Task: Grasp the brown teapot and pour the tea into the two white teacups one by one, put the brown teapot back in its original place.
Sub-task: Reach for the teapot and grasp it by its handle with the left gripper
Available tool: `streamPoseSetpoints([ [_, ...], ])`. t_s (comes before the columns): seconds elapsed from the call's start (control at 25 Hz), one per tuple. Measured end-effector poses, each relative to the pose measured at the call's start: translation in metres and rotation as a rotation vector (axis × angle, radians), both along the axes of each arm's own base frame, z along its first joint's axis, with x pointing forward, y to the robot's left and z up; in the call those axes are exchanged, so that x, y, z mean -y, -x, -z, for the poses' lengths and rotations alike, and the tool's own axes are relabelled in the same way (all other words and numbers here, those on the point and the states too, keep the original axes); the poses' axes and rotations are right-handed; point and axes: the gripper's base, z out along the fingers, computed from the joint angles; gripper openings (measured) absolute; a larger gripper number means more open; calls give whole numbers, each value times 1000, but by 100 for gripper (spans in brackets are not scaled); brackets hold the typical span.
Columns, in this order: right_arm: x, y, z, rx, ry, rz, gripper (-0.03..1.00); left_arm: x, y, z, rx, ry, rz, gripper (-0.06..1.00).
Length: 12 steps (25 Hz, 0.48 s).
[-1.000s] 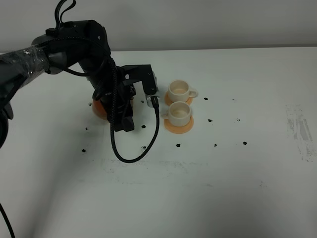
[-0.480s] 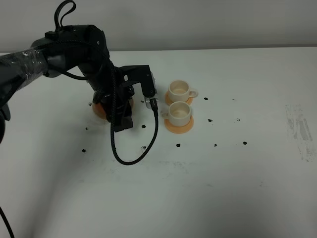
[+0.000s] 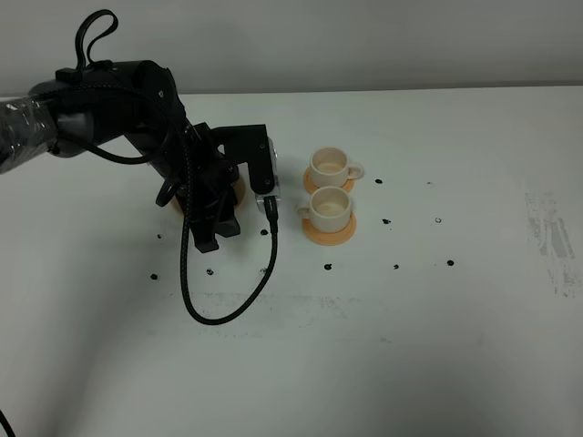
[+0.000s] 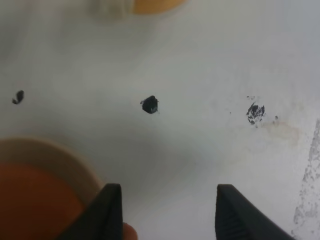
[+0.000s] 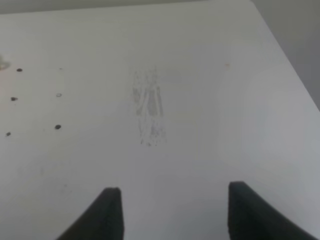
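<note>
Reddish-brown clay shows at the edge of the left wrist view. The brown teapot (image 4: 27, 205) sits on its beige saucer (image 4: 70, 162), outside one finger rather than between the two. The left gripper (image 4: 169, 205) stands wide open with only bare desk (image 4: 200, 100) in its gap, apart from a reddish sliver just inside that finger, too blurred to name. Closing here would likely pinch nothing, or clip the pot's wall and shove it off the saucer. From above, the arm hides the pot. Its slack cable (image 3: 219, 319) hangs near the two white teacups (image 3: 329, 167), so a swing toward them could drag the nearer cup off its orange coaster (image 3: 330, 237). The right gripper (image 5: 170, 210) hovers open and empty, well apart from the tea things.
</note>
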Motion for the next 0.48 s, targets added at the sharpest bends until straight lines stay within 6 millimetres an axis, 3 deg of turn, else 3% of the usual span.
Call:
streamPoseSetpoints([
  [0.48, 0, 0, 0, 0, 0, 0, 45, -3, 5, 11, -1, -11, 17, 43],
])
